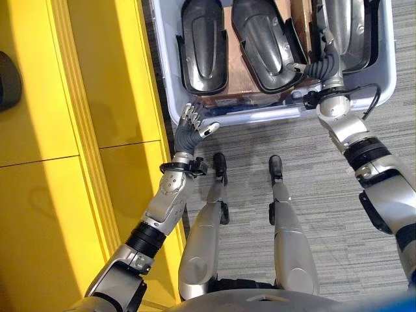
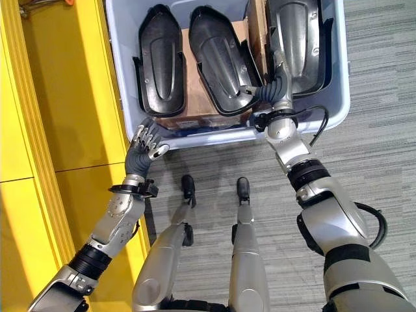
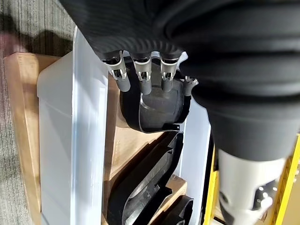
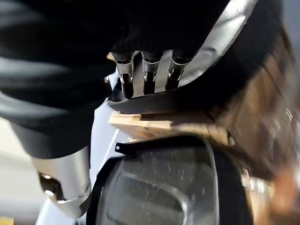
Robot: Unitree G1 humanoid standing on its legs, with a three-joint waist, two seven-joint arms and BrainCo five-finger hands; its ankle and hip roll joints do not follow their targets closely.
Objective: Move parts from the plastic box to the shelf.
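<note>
3 black moulded parts [image 1: 203,45] sit in the plastic box [image 2: 338,97]; right hand [image 2: 276,90] reaches onto the rightmost part [image 2: 297,39], grip unreadable, while left hand [image 1: 192,125] hovers relaxed, empty, at the near rim beside the yellow shelf [image 1: 78,130].

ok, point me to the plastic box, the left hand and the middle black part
plastic box [image 1: 383,84]: left eye view, on its near right rim corner.
left hand [image 2: 144,148]: right eye view, on the palm.
middle black part [image 2: 218,55]: right eye view, on its raised centre.
</note>
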